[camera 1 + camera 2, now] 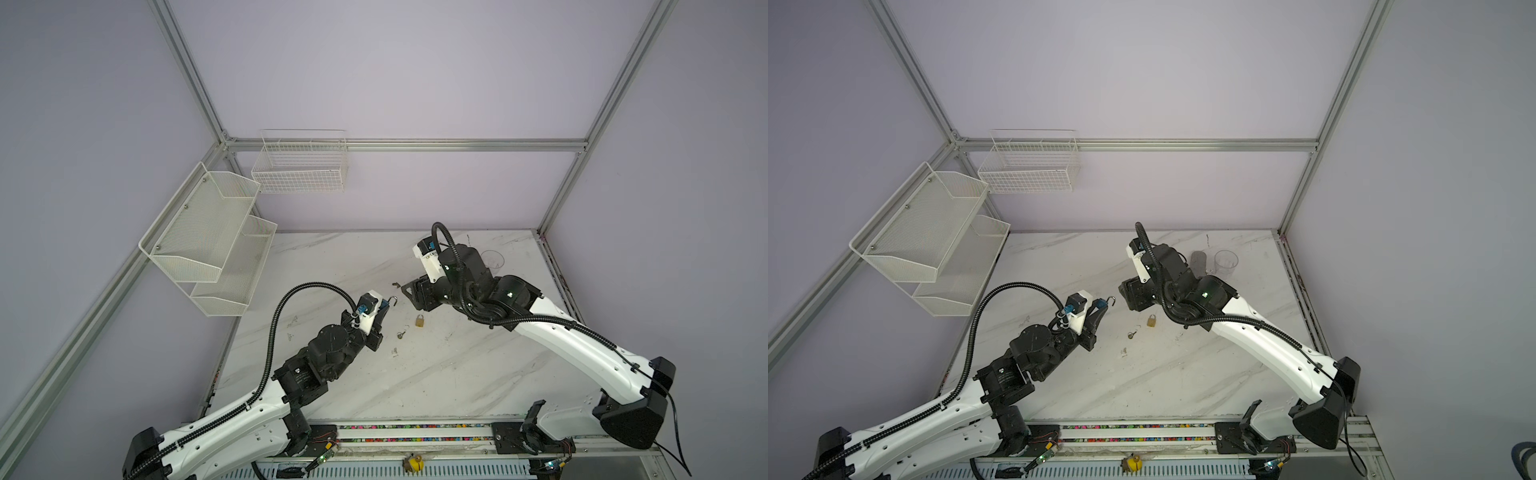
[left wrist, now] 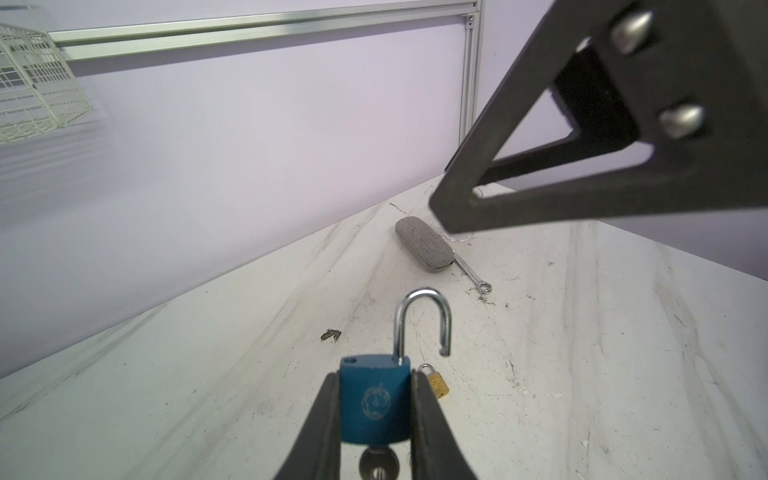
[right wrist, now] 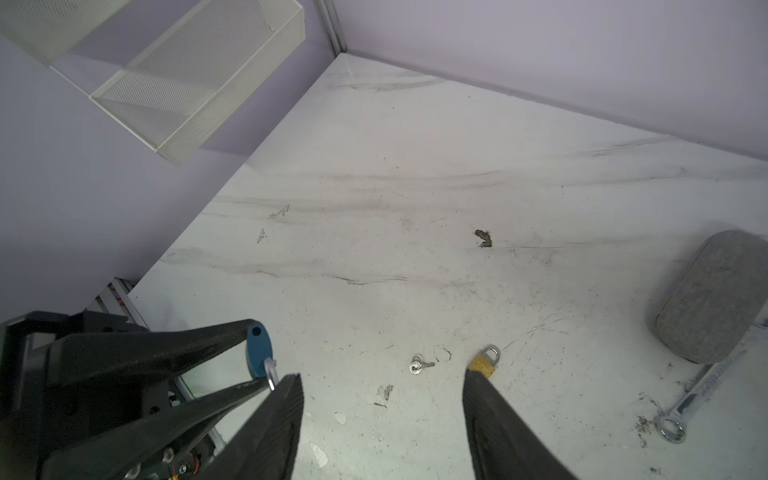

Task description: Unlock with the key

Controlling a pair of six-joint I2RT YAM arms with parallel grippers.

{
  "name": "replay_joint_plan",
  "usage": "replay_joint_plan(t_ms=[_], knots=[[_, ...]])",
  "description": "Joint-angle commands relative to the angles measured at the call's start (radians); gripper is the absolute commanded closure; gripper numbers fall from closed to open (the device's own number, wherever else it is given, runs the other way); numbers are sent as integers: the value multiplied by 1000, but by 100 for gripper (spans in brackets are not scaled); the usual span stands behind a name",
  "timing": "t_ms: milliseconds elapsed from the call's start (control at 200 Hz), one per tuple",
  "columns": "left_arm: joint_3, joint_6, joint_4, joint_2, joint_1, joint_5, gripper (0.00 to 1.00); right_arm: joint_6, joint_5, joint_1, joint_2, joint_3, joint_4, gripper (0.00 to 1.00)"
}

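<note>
- My main worry is the grip. The left fingers (image 2: 324, 415) clamp the blue padlock (image 2: 375, 405) only by its two narrow sides, well above the desk (image 3: 415, 166). A nudge from the other arm could twist it in the pinch or knock it loose.
- The right fingers (image 3: 494, 415) stand wide apart with nothing between them, close to the lock's shackle end. If I swing that arm carelessly it could clip the shackle (image 2: 424, 320) or the left arm.
- The key (image 2: 378, 461) seems seated in the keyhole under the lock body. I judge that it could slide out and fall if I tip the lock the wrong way.
- A brass padlock (image 3: 484, 363) and a small loose key (image 3: 417, 365) lie on the desk below, near each other. I must not mistake them for my pair.
- The blue padlock sits between the left fingers with its body pinched. The shackle stands sprung open beyond the tips and the key head hangs back between the fingers.
- It lies just beside the right fingers, not between them.
</note>
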Motion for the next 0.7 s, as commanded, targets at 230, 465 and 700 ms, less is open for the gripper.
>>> replay_joint_plan(t_ms=[230, 465, 700], knots=[[103, -402, -441, 44, 16, -232, 100, 122, 73, -37, -136, -196, 146, 31], [100, -569, -554, 124, 94, -154, 100, 220, 12, -39, -169, -380, 335, 31], [104, -618, -547, 264, 159, -42, 100, 316, -8, -39, -164, -545, 476, 30]])
